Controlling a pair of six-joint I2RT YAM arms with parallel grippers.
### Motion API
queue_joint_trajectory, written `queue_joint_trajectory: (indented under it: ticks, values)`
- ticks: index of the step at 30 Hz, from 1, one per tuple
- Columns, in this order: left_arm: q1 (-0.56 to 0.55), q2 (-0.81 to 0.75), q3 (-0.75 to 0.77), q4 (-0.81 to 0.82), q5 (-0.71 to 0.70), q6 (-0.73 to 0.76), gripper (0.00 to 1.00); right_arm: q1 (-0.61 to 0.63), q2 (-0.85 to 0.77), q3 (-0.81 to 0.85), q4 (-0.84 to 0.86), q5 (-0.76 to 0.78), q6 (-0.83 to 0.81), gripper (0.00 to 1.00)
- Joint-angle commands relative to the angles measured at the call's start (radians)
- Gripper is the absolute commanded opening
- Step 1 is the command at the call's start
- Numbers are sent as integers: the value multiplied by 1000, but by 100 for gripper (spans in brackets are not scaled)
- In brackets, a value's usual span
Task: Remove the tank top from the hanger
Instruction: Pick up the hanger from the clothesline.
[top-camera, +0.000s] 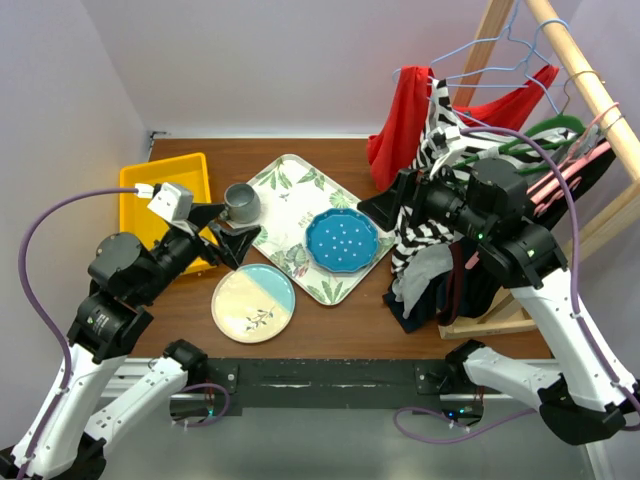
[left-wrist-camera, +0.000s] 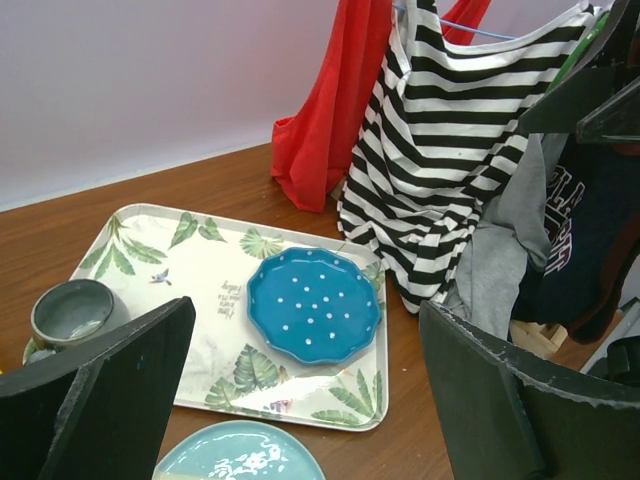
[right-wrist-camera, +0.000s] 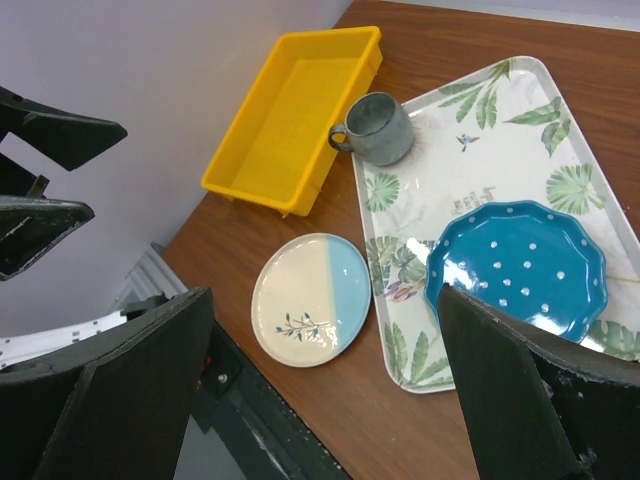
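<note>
On the wooden rack (top-camera: 590, 80) at the right hang a red sleeveless top (top-camera: 400, 120) (left-wrist-camera: 325, 130) and, in front of it, a black-and-white striped sleeveless top (top-camera: 430, 190) (left-wrist-camera: 450, 160) on a light blue wire hanger (top-camera: 500, 55). Which of the two is the tank top I cannot tell. My right gripper (top-camera: 390, 205) (right-wrist-camera: 325, 292) stands open just left of the striped top, facing away over the table, with nothing in it. My left gripper (top-camera: 228, 232) (left-wrist-camera: 307, 305) is open and empty above the table's left side, pointing toward the clothes.
A leaf-print tray (top-camera: 290, 215) carries a blue dotted plate (top-camera: 342, 241) and a grey mug (top-camera: 241, 204). A cream-and-blue plate (top-camera: 253, 303) lies near the front edge. A yellow bin (top-camera: 150, 200) stands at the left wall. Grey and dark garments (top-camera: 430, 280) hang below the striped top.
</note>
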Motion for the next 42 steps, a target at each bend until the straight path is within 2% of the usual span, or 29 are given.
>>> queue_joint_trajectory:
  ticks: [1, 5, 7, 10, 13, 15, 18, 22, 26, 28, 29, 32, 38, 42]
  values:
    - [-4, -7, -2, 51, 41, -12, 99, 3, -37, 15, 42, 6, 5, 99]
    - [-2, -15, -5, 79, -26, -28, 100, 2, -44, 39, 33, 8, 2, 99]
    - [-4, -32, -14, 126, -3, 7, 100, 3, -40, 62, 32, 9, 0, 99]
    - [-4, -35, -17, 181, 62, 15, 98, 3, -42, 96, 25, 12, -20, 99]
    - [-2, -12, -20, 266, 161, 6, 90, 3, -53, 151, 24, 29, -41, 99]
    - [-4, 28, -12, 315, 201, -15, 88, 3, -69, 197, 31, 78, -41, 99]
    - [-5, 104, 18, 365, 288, -55, 84, 3, -109, 234, 146, -30, -75, 99]
    - [-22, 201, 20, 496, 375, -139, 80, 3, -146, 298, 228, -43, -64, 98]
    - [-137, 298, 60, 577, 293, -135, 79, 3, -171, 317, 283, -51, -58, 99]
    - [-270, 365, 92, 596, 226, -85, 79, 3, -188, 290, 317, -63, -43, 99]
    - [-374, 420, 133, 591, 148, -60, 79, 3, -204, 282, 338, -63, -38, 99]
    - [-541, 523, 212, 605, 37, 23, 78, 5, -223, 265, 346, -46, -31, 99]
    - [-744, 673, 339, 700, -78, 94, 73, 3, -243, 256, 323, 6, -41, 97]
    - [-833, 773, 440, 718, -129, 136, 70, 3, -270, 250, 322, 32, -38, 96]
